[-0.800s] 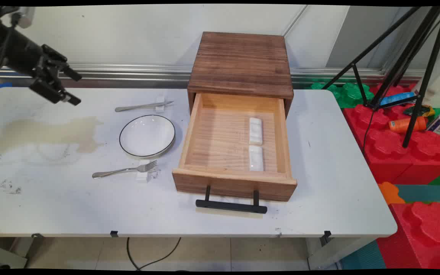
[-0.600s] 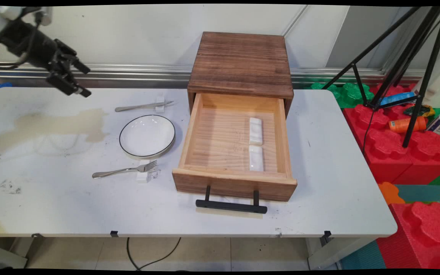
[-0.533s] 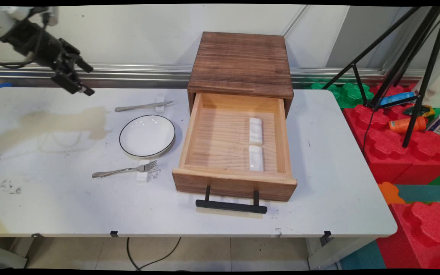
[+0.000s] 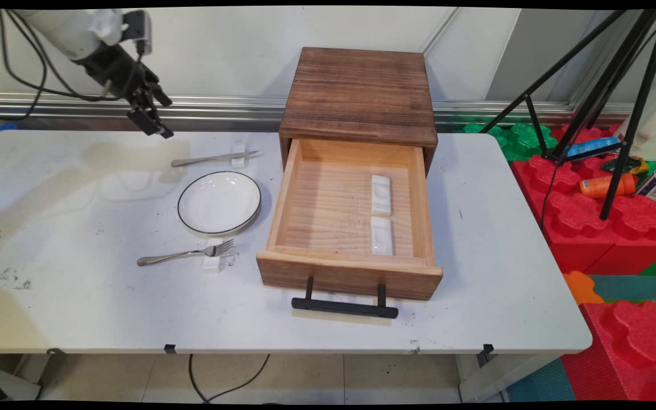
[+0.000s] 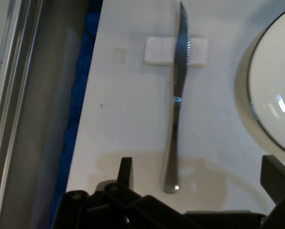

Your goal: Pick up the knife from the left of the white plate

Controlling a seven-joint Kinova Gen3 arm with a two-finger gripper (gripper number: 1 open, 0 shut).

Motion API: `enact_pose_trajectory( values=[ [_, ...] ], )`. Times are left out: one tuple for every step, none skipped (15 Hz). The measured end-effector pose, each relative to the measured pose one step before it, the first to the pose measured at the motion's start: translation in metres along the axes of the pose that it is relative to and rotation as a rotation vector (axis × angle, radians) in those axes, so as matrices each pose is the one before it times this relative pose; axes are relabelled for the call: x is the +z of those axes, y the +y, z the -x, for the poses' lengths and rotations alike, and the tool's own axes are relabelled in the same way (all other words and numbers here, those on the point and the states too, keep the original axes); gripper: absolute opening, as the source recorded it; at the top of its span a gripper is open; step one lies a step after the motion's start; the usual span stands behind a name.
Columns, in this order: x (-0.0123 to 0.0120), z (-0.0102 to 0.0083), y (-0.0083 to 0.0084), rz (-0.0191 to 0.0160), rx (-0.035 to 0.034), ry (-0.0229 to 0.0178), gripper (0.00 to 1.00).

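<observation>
The black two-finger gripper hangs in the air above the table's far left part, its jaws spread wide apart and holding nothing, touching nothing. Nearest to it is a slim steel table knife with a serrated blade, lying flat on the white table; its blade rests across a small white rectangular rest, and its handle end lies between the two fingers in the hand view. Just beside the knife sits a round white plate with a thin black rim. A steel fork lies on the plate's near side. To the right stands a dark wooden drawer box, its pale drawer pulled open.
</observation>
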Motion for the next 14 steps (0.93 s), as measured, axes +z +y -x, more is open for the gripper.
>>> enact_pose_trajectory(
  values=[
    [0.00973,-0.00375,-0.00592,0.00607,0.01583,-0.01417,1.0],
    [0.01129,-0.00428,-0.0062,0.00911,0.01827,-0.01427,1.0],
    [0.0111,-0.00416,-0.00588,0.00964,0.01755,-0.01283,1.0],
    [0.00917,-0.00384,-0.0048,0.00857,0.01405,-0.00953,1.0],
    [0.00769,-0.00315,-0.00366,0.00839,0.01036,-0.0067,1.0],
    [0.00878,-0.00383,-0.0041,0.01005,0.01207,-0.00706,1.0],
    [0.00854,-0.00358,-0.00371,0.01082,0.01155,-0.00617,1.0],
    [0.0055,-0.00217,-0.00227,0.00724,0.00688,-0.00392,1.0],
    [0.00793,-0.00346,-0.00327,0.01035,0.0106,-0.00482,1.0],
    [0.00519,-0.00245,-0.00221,0.00682,0.00651,-0.00322,1.0],
    [0.00715,-0.00328,-0.00296,0.00932,0.00804,-0.00392,1.0],
    [0.00554,-0.00214,-0.00217,0.00817,0.0053,-0.00333,1.0],
    [0.00742,-0.0031,-0.00299,0.0109,0.00713,-0.00404,1.0],
    [0.00577,-0.00245,-0.00214,0.00908,0.00502,-0.00268,1.0]
  ],
)
